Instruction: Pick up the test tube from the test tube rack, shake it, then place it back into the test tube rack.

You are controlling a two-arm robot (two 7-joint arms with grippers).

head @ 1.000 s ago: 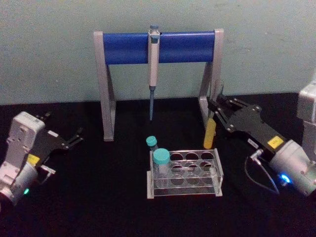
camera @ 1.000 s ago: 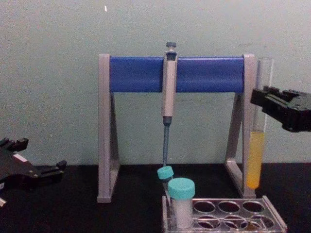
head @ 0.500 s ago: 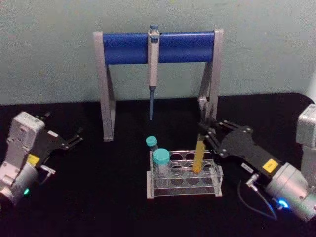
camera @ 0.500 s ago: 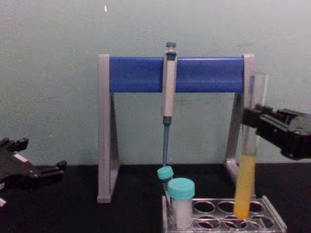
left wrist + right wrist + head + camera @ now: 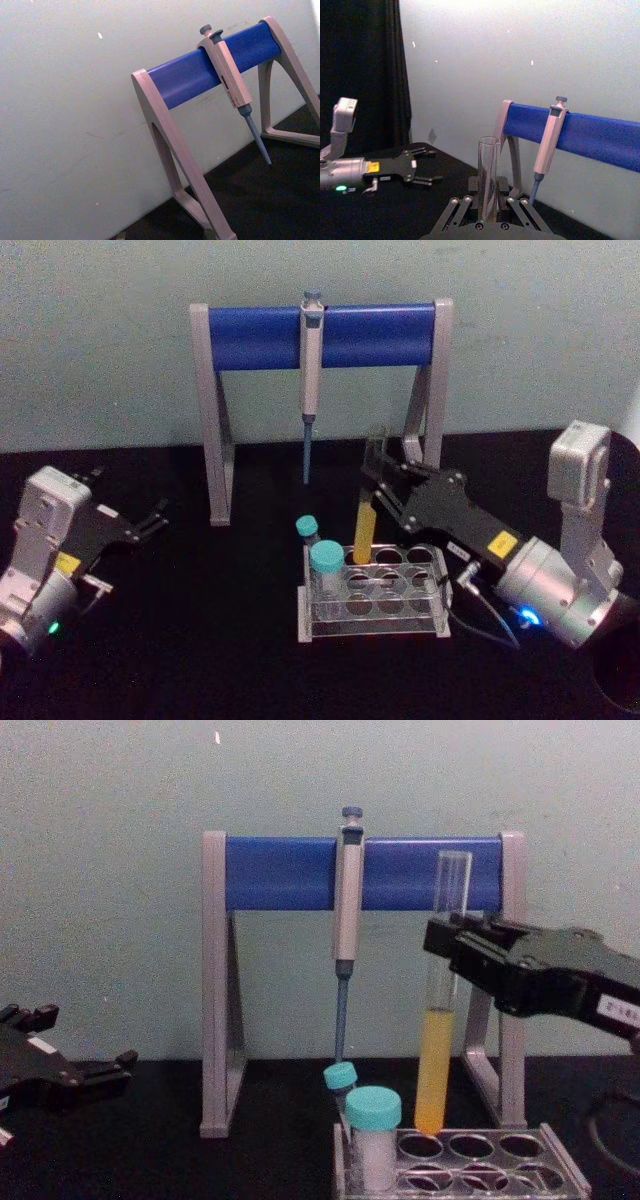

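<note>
Resting low over the left of the black table (image 5: 200, 640), the left gripper (image 5: 152, 519) is parked with its fingers spread wide and nothing between them; the right wrist view shows the same open fingers from across the table. Behind the work stands the grey-and-blue pipette stand (image 5: 260, 337), with a grey-blue pipette (image 5: 311, 380) hanging tip down from its bar; the left wrist view shows both against the pale wall.

Two teal-capped vials (image 5: 326, 558) stand at the left end of the test tube rack (image 5: 441, 592), the larger one in a front hole. I cannot tell whether the smaller one behind it sits in a hole.

Just right of them, the test tube (image 5: 437, 1050) stands upright, pinched high on its clear upper part by the right gripper (image 5: 445, 935), which reaches in from the right. The chest view shows yellow liquid filling roughly its lower third and its round bottom at the mouth of a back-row hole. The head view places that hole next to the vials. Whether the tip is inside the hole is unclear. The right wrist view shows its open, capless top above the fingers (image 5: 470, 196).
</note>
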